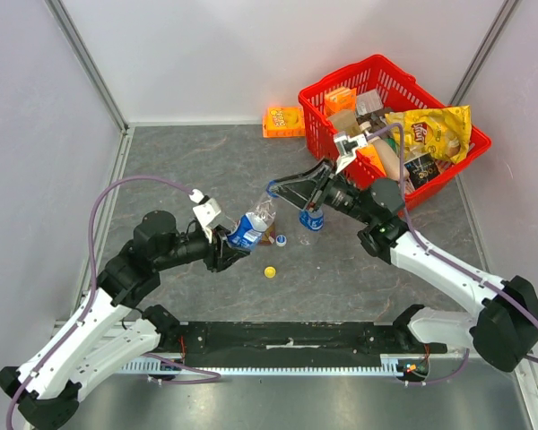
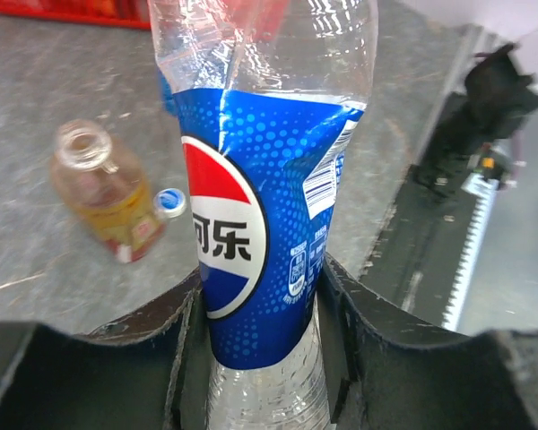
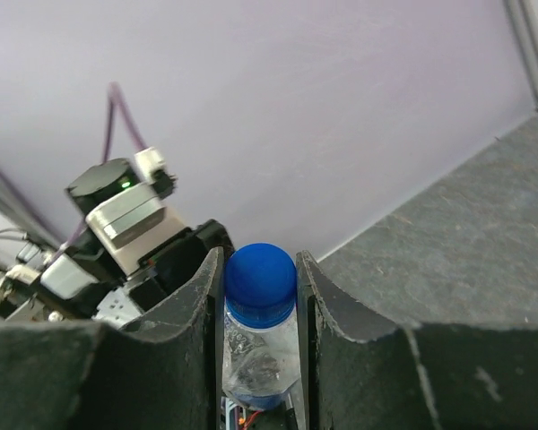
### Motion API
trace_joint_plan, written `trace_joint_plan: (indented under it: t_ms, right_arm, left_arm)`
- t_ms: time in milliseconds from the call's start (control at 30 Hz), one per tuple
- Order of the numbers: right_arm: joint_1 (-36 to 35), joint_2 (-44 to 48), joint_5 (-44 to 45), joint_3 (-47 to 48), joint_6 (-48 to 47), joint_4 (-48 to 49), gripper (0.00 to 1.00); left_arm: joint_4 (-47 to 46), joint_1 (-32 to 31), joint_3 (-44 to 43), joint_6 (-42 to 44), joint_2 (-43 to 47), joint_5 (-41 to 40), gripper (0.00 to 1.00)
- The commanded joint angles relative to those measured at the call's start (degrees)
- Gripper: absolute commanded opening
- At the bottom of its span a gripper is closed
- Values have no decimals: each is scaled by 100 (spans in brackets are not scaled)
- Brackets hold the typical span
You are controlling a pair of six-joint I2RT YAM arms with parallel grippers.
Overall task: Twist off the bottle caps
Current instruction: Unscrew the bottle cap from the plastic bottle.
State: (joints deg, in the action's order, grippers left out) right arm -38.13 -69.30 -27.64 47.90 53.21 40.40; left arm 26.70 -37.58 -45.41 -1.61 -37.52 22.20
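My left gripper is shut on a clear bottle with a blue label, held tilted up and to the right; in the left wrist view the bottle fills the gap between the fingers of the left gripper. My right gripper is shut on this bottle's blue cap, which sits between the fingers of the right gripper. An open amber bottle stands on the table with a whitish-blue cap beside it. A yellow cap lies nearer the front. A second blue-labelled bottle stands under the right arm.
A red basket full of snack packets stands at the back right. An orange box lies at the back wall. A black rail runs along the near edge between the arm bases.
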Motion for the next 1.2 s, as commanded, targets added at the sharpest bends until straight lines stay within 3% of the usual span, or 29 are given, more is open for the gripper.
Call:
trace_joint_plan:
  t_ms: [0, 500, 800, 1100, 1167]
  right_arm:
    - [-72, 224, -900, -105, -180, 1020, 0]
    - [-72, 320, -3080, -105, -4, 2928, 0]
    - [-72, 118, -3670, -70, 1463, 5248, 0]
    - [-98, 303, -3512, 26, 1306, 5022, 0]
    - [-89, 355, -3433, 35, 1192, 4838, 6]
  left_arm:
    - [-753, -12, -258, -541, -36, 1777, 2]
    - [-1913, -21, -197, -1228, -1, 3897, 2]
    - [-2484, -21, -188, -1588, -80, 4731, 2]
    - [-2652, -21, -188, -1773, -282, 4952, 2]
    - [-2495, -21, -205, -1616, -274, 4830, 2]
